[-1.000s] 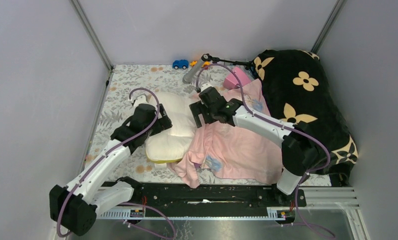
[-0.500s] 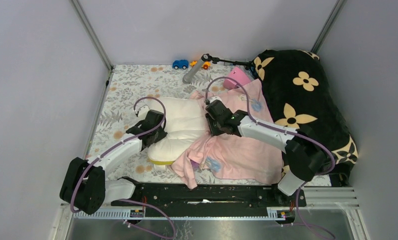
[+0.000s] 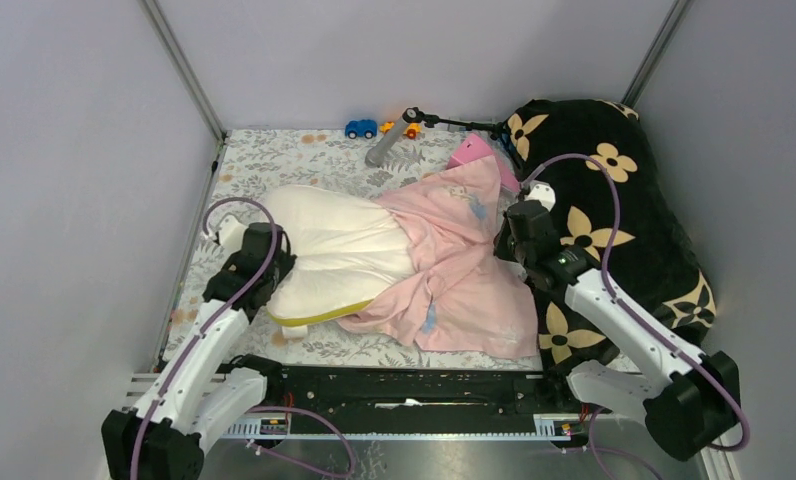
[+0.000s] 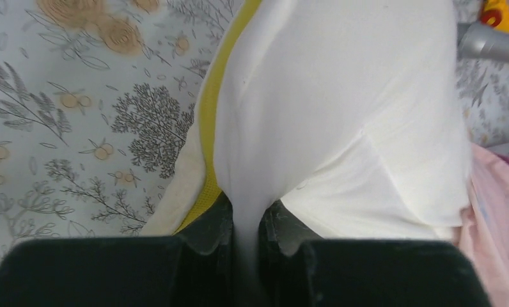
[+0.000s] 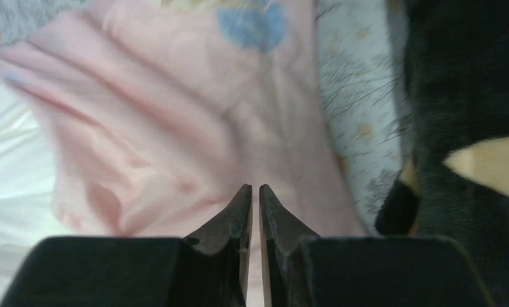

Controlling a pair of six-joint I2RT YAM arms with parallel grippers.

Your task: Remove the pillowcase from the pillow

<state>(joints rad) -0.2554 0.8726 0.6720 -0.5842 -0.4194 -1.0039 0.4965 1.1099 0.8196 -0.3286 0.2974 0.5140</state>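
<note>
The pillow (image 3: pixel 339 245) lies on the tabletop (image 3: pixel 274 160), its left part bare and cream-white with the yellow trim showing along its near edge. The pillowcase (image 3: pixel 464 270) covers only the pillow's right end and spreads slack to the right of it and toward the near side. The left tool (image 3: pixel 272 268) sits at the pillow's left end. In the left wrist view the left tool (image 4: pixel 245 214) is closed on a raised fold of the pillow (image 4: pixel 341 115), just beside the yellow trim. The right tool (image 3: pixel 506 243) is at the case's edge farthest from the pillow, and in the right wrist view the right tool (image 5: pixel 252 195) has its jaws nearly together with pink cloth in the slit, so it appears to pinch the pillowcase (image 5: pixel 175 115). A black blanket (image 3: pixel 614 200) lies right of the pillow, just beyond that tool. The pillow looks light, plump and squashy, so a pinch on its cover cloth is likely better than squeezing the filling. The case is thin and limp and should slide off easily, though so little cloth could slip out. A hold on the end away from the pillow probably suits a pull apart, provided the blanket is not snagged.
</note>
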